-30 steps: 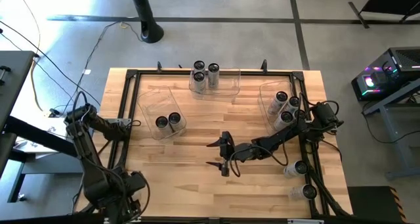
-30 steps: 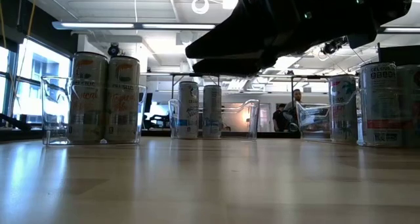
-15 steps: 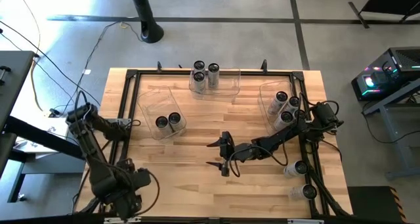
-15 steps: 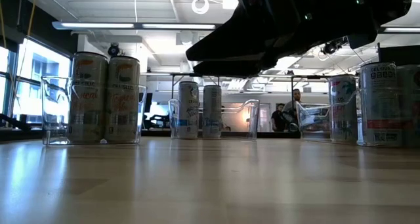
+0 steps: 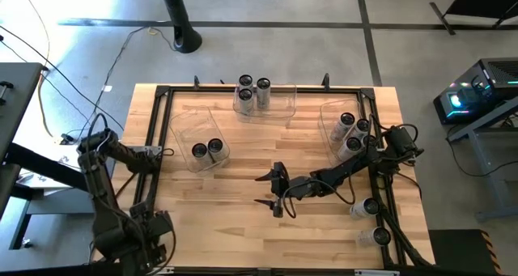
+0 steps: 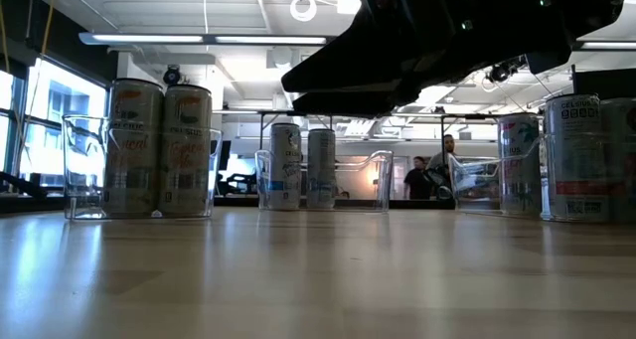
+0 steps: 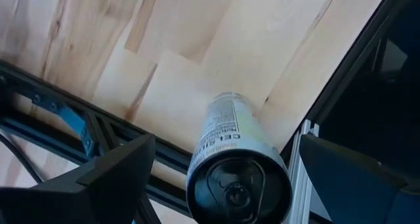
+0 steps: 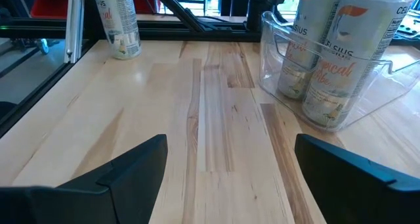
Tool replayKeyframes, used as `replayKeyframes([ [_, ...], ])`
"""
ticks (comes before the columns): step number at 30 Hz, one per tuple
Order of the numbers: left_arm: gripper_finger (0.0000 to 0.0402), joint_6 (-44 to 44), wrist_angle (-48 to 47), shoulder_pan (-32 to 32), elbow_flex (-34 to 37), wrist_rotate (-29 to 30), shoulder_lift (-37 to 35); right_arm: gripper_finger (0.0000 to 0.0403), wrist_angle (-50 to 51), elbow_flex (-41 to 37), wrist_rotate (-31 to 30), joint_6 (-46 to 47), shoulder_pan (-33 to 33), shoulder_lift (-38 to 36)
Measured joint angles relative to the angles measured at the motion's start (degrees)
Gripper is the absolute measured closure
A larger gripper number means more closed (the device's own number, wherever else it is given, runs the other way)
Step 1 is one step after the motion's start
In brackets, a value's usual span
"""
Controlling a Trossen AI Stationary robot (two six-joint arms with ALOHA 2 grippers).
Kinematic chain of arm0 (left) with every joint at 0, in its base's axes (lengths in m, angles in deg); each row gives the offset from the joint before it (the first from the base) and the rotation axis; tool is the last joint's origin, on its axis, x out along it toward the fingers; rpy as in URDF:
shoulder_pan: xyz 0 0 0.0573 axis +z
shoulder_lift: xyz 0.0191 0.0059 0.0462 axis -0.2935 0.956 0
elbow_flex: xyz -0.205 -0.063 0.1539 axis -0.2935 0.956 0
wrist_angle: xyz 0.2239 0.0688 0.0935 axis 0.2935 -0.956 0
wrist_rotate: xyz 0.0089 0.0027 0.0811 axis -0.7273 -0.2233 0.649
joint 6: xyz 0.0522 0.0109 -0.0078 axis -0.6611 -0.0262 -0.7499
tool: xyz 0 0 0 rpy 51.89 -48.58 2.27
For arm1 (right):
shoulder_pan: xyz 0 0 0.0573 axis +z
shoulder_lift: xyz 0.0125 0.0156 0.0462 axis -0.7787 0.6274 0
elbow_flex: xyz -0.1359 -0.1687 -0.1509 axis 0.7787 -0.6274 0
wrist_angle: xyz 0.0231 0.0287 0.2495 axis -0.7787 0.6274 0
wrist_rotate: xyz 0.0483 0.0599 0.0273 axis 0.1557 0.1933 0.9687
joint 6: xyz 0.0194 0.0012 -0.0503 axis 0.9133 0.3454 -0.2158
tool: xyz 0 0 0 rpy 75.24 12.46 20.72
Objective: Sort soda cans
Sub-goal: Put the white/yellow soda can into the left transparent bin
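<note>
Left gripper (image 7: 216, 178) hung wide open right over a loose can (image 7: 237, 161) at the table's near left corner — can upright, top facing the wrist. Right gripper (image 5: 273, 191) idled open mid-table, well away.

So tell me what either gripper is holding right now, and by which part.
Nothing. The left gripper stands open around a can; the right gripper is open and empty.

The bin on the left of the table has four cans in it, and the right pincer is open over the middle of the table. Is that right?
Not quite. The high view shows the left bin holds two cans, not four. The rest holds: the right pincer is open over the middle of the table.
</note>
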Motion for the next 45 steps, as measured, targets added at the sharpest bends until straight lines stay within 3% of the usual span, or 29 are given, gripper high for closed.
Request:
replayKeyframes([
  [24,0.003,11.05,1.09,-4.43,0.06,-0.62,2.52,0.0073,0.0,0.0,0.01,-0.55,0.01,0.0],
  [32,0.0032,7.98,9.26,-3.73,7.49,-2.42,2.44,0.0073,0.04,0.0,0.0,-0.59,0.02,0.0],
  [37,0.0065,5.42,10.44,-2.77,8.5,-2.45,2.43,0.0073,0.12,0.0,0.0,-0.59,0.02,0.0],
  [45,0.0159,2.14,11.64,-0.03,8.52,-4.34,1.33,0.0073,0.11,0.0,0.01,-0.59,0.01,0.0],
])
